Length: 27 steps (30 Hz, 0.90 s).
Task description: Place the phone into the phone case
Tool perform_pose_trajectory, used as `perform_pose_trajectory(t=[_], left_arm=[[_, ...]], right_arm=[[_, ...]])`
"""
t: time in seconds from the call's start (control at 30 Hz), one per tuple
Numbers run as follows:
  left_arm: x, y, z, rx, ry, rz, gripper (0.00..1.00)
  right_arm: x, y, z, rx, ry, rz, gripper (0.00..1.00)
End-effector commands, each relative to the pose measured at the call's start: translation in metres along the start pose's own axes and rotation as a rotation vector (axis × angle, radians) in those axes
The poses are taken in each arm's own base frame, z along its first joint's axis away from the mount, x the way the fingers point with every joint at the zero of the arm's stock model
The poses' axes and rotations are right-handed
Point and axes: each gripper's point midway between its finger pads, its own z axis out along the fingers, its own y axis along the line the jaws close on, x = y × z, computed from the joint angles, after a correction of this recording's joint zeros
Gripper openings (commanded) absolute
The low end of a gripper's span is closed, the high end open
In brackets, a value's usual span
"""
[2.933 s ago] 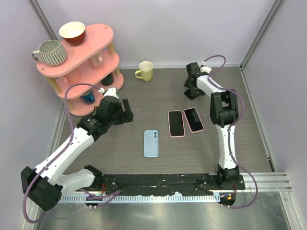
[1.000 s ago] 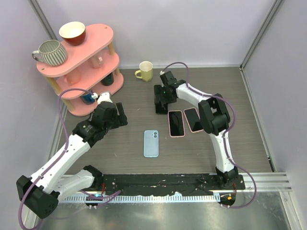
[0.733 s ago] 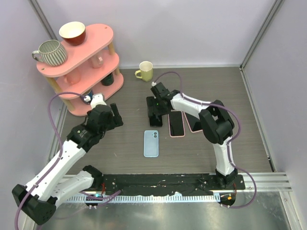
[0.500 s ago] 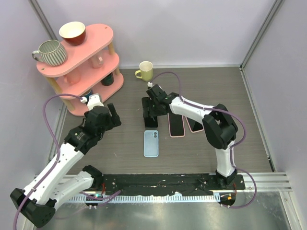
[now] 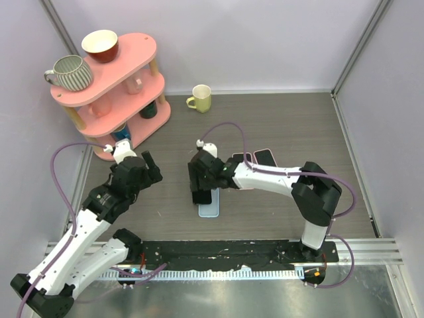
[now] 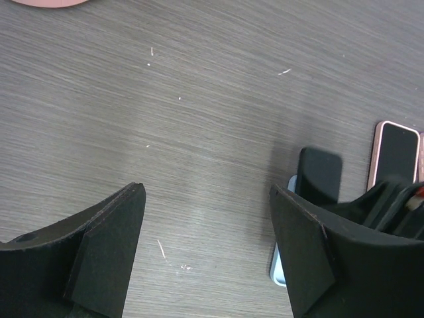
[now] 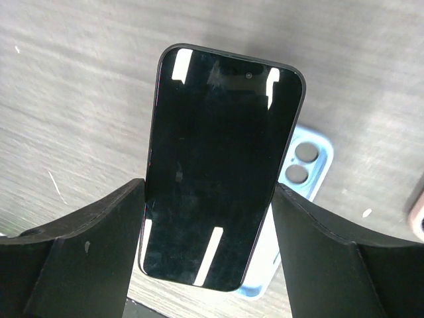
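Dark wood-grain table, pink tiered shelf, yellow mug, blue phone case, pink-cased phones
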Motion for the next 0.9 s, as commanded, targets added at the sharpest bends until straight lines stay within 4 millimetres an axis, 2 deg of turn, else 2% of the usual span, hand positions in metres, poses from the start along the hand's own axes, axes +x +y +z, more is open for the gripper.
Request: perform_pose_trajectory(t=[0.0,0.07,0.17,0.27,0.67,0.87], left_arm=[[-0.01,0.004,-0.005,-0.006,-0.052,-0.029,0.8],[-0.011,0.004,-0.005,-0.004,-0.054,-0.027,0.8],[-0.01,0.003,-0.005,-0.003,-0.051,-0.026,0.81],[-0.009,0.003,-0.005,-0.002,-0.047,-0.026,0.8],[-0.008,0.001,-0.004,0.007,-0.039,-0.023,0.81],[-0.006,0.001,-0.003,0.009,-0.032,-0.019,0.81]], right_arm=[[-0.013,0.018,-0.014,-0.03,-0.135,0.077,0.66],[-0.001,0.023,-0.014,-0.026,-0.127,0.058,0.66],[0.014,0.017,-0.011,0.012,-0.129,0.044,0.66],[0.021,0.017,-0.014,0.015,-0.131,0.043,0.66],[0.022,0.011,-0.015,0.048,-0.146,0.039,0.67],[0.025,0.005,-0.016,0.065,-0.143,0.04,0.72]])
